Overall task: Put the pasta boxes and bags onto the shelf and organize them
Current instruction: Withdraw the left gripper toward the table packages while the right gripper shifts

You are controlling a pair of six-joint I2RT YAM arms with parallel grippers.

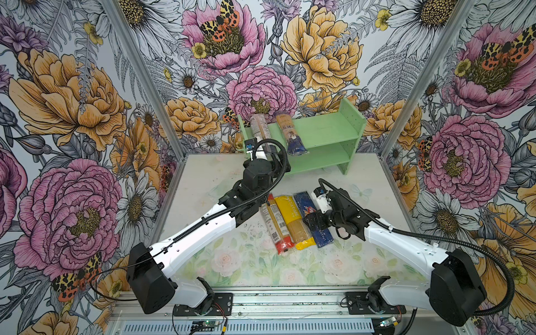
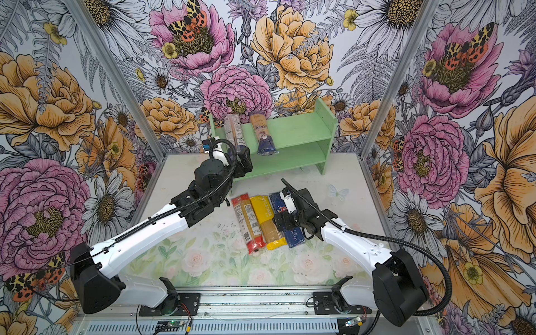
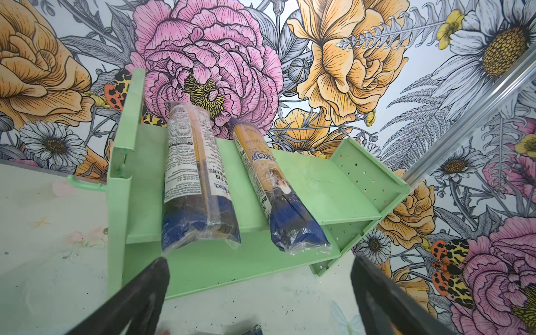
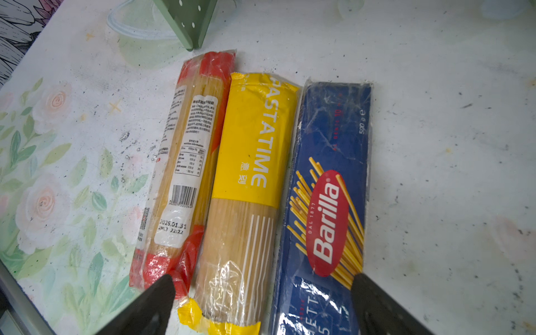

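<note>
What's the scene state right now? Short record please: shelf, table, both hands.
shelf: green shelf, two tiers, at the back of the table
top tier: white-label bag and tan bag, both blue-ended, lying front to back, near ends overhanging the front edge
on table: red-ended bag, yellow bag, blue box, side by side
left hand: open, empty, in front of the shelf
right hand: open, empty, over the yellow bag and blue box
left to shelve: three
</note>
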